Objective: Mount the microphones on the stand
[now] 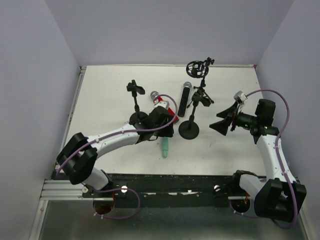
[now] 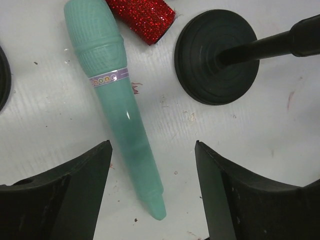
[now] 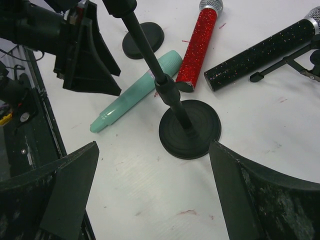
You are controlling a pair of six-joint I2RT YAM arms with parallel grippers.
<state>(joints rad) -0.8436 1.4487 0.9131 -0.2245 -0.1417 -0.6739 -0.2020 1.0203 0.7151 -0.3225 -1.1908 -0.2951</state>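
White table [image 1: 107, 82] carrying three black stands: a tripod stand [image 1: 199, 82] with a ring mount at the rear, a round-based stand [image 1: 189, 130] at centre, and a second round-based stand [image 1: 136, 106] to its left. All three microphones lie flat on the tabletop between the two round bases: black microphone [image 3: 265, 50], red microphone [image 3: 200, 45], and mint-green microphone [image 2: 122, 120], its head just beside the red one's butt end. Left gripper [image 2: 152, 145]: fingers apart, straddling the mint-green handle without contact. Right gripper [image 3: 154, 146]: fingers wide apart, holding nothing, facing the central stand.
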